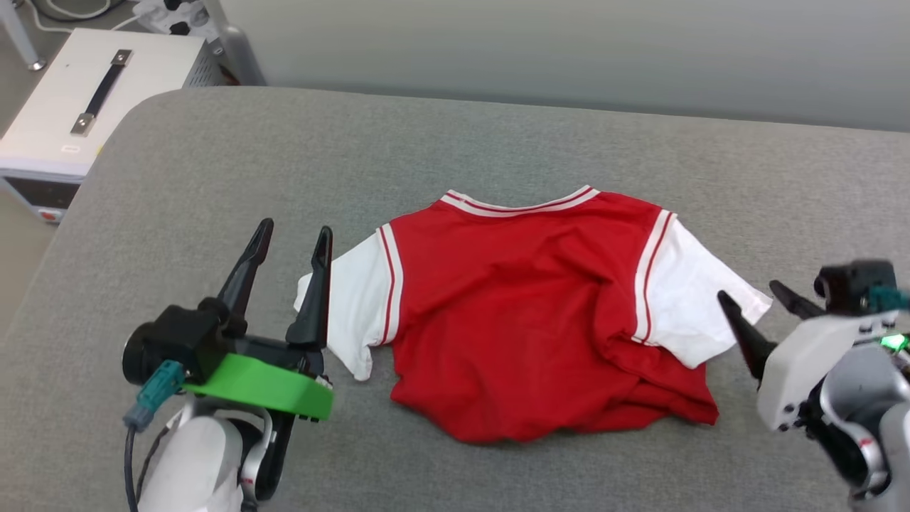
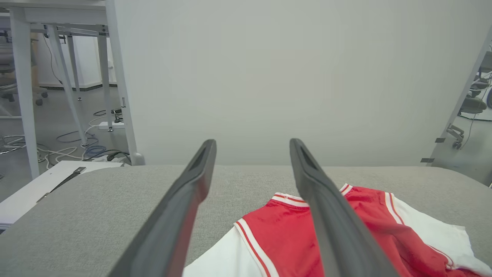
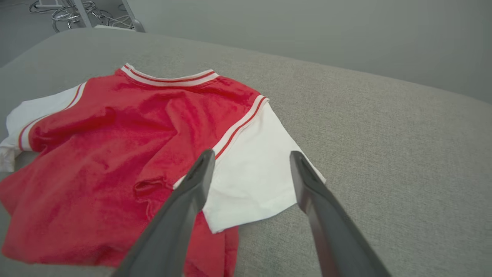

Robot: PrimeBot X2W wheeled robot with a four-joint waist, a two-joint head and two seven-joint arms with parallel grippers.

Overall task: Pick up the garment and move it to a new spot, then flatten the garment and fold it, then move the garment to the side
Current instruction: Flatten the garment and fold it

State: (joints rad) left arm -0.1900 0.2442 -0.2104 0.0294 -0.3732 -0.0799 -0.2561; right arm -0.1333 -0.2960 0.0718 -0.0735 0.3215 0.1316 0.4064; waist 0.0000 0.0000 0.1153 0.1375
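Jaws on both arms stand spread wide with nothing between them. My left gripper (image 1: 296,229) sits at the lower left of the head view, its two dark fingers pointing away from me. The inner finger is right at the edge of a white sleeve, though I cannot tell from here whether it touches the cloth. Through the left wrist camera the same gripper (image 2: 252,142) looks along the tabletop, with the sleeve and part of the red body lying low between and past its fingers.

My right gripper (image 1: 748,290) comes in from the lower right, tips aimed inward at the outer corner of the other white sleeve. In its own wrist view that gripper (image 3: 251,153) hangs over the sleeve, which lies flat on the surface with its hem showing between the two fingers.

The garment (image 1: 519,306) lies in the middle of the grey padded table (image 1: 498,135), between the two grippers and held by neither. Its striped collar points toward the far edge and a plain red side faces up. Both sleeves are spread outward. The lower part is rumpled, with creases running toward the right corner of the hem, and the right wrist view shows a small pucker in the red cloth (image 3: 96,154) near the sleeve seam.

Beyond the table stands a pale wall (image 1: 569,50). Off the table's left corner I see a white case (image 1: 85,92) with a black strap handle, and the left wrist view adds cables (image 2: 77,142) on the floor among white table legs.
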